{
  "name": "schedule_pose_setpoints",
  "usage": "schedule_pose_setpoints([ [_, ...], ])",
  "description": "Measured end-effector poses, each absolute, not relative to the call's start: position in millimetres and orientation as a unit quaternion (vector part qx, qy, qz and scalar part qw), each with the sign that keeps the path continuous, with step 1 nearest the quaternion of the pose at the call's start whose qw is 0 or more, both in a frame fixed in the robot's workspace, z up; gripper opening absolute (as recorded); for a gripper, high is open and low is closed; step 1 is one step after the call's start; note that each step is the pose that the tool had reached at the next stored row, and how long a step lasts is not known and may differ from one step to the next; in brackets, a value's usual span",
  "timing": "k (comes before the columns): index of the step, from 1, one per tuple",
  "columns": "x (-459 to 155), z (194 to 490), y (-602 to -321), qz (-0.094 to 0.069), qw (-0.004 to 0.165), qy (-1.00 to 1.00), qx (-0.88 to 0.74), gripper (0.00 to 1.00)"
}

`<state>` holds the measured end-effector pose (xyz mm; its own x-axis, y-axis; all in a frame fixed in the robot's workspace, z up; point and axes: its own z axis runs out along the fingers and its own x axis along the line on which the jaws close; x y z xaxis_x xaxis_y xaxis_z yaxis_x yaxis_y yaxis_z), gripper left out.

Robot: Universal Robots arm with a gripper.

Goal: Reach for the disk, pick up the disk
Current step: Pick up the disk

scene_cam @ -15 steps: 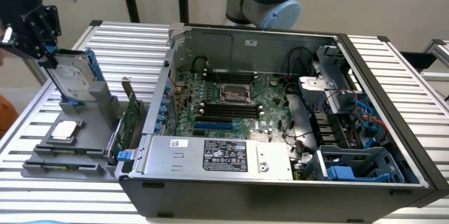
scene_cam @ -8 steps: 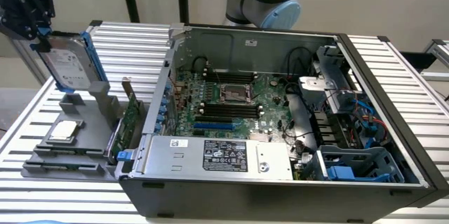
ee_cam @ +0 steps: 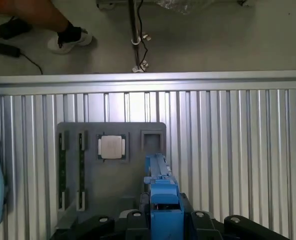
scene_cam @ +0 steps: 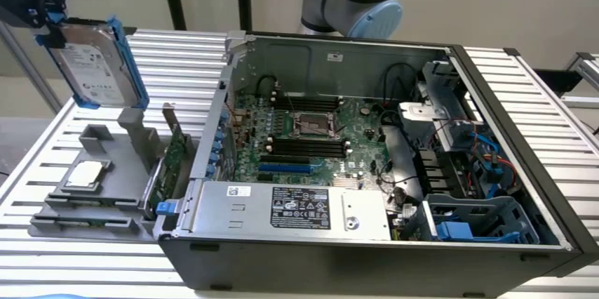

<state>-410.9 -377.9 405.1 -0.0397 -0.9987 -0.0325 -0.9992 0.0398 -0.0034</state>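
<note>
We see the gripper (scene_cam: 47, 20), cut off at the exterior view's upper left, clamping the disk (scene_cam: 94, 67) above the desk (scene_cam: 75, 264).

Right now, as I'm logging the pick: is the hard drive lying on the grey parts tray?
No, the hard drive hangs from the end effector, up in the air above the grey parts tray in the exterior view.

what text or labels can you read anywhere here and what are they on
White label on the disk: print too small to read.
Black label on the power supply: print and marks too small to read.
Small white sticker on the case wall: blurred, unreadable.
Nothing else carries text that I can read.
</note>
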Motion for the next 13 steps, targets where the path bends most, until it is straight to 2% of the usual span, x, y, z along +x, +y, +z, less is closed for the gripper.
schedule_pose_setpoints([
  [13, -354.1, 464.0, -378.7, 0.013, 0.015, 0.721, -0.693, 0.33],
])
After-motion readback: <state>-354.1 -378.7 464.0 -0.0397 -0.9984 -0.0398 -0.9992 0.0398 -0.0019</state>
